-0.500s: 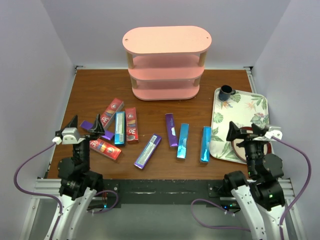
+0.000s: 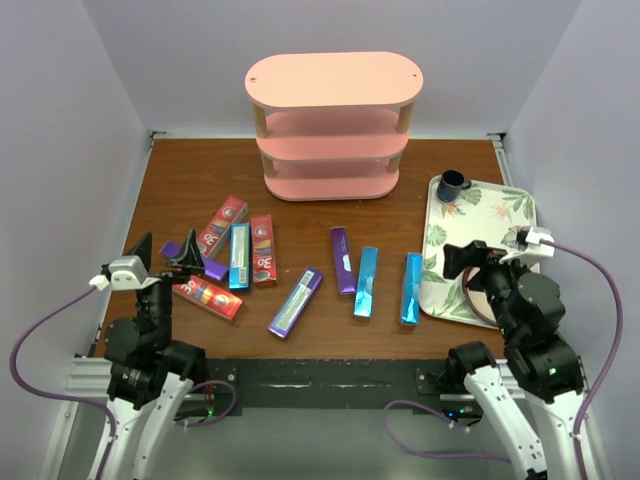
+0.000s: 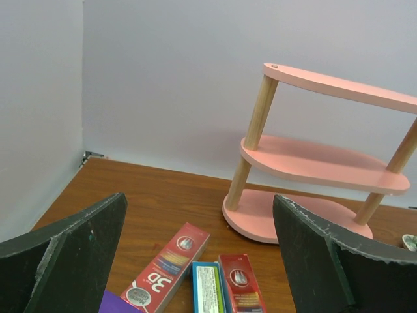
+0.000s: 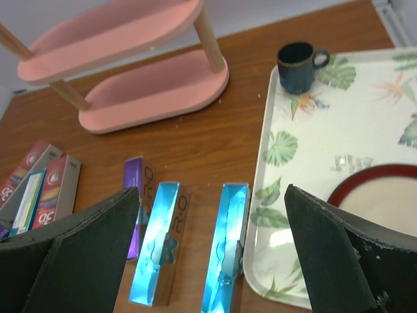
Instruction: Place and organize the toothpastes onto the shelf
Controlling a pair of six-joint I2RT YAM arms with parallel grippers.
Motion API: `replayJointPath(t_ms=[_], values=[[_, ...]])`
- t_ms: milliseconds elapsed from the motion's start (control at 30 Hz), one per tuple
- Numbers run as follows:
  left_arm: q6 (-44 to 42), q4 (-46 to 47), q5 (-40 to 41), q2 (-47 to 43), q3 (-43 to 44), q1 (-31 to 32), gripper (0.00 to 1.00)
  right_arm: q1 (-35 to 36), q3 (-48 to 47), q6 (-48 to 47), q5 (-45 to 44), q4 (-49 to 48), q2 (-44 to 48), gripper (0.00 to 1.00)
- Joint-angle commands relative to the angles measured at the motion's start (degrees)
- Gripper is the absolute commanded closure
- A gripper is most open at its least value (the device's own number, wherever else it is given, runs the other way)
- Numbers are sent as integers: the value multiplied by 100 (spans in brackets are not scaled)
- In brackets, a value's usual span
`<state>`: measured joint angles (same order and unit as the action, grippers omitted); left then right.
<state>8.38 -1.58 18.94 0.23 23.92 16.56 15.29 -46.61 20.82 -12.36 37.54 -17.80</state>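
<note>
The pink three-tier shelf (image 2: pixel 335 120) stands at the back centre with bare boards. Several toothpaste cartons lie flat on the table: a left cluster of red (image 2: pixel 224 225), blue (image 2: pixel 240 256), red (image 2: pixel 263 250), red (image 2: pixel 210 297) and purple (image 2: pixel 205 265), then purple (image 2: pixel 296 301), purple (image 2: pixel 343 259), blue (image 2: pixel 366 281) and blue (image 2: pixel 411 287). My left gripper (image 2: pixel 165 255) is open and empty above the left cluster; its view shows a red 3D carton (image 3: pixel 166 267) below it. My right gripper (image 2: pixel 478 262) is open and empty over the tray's left edge; two blue cartons (image 4: pixel 156 241) (image 4: pixel 228 241) lie below it.
A floral tray (image 2: pixel 520 215) lies at the right, holding a dark mug (image 2: pixel 452 184) and a red-rimmed plate (image 4: pixel 384 195). The rightmost blue carton lies against the tray's left rim. Grey walls close in the table on three sides.
My right arm has swung a little to the left, towards the blue cartons. My left arm has shifted slightly left. The cartons have not moved.
</note>
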Motion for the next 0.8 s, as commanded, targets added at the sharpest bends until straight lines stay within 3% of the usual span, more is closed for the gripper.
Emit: replayJointPath(t_ms=[0, 300, 533, 667, 767], values=[[418, -771, -74, -814, 358, -12, 0, -35, -506, 528, 163, 964, -548, 1], [753, -1256, -469, -814, 447, -3, 0, -35, -331, 766, 796, 1967, -1672, 1], [814, -1274, -558, -823, 376, 67, 0, 9, 405, 1204, 1508, 1433, -1823, 1], [779, -1248, -593, -823, 350, 137, 0, 649, 1065, 1661, 1316, 766, -1946, 1], [753, -1256, -576, -823, 359, 190, 0, 1484, 1277, 2118, 562, 684, -2157, 1]])
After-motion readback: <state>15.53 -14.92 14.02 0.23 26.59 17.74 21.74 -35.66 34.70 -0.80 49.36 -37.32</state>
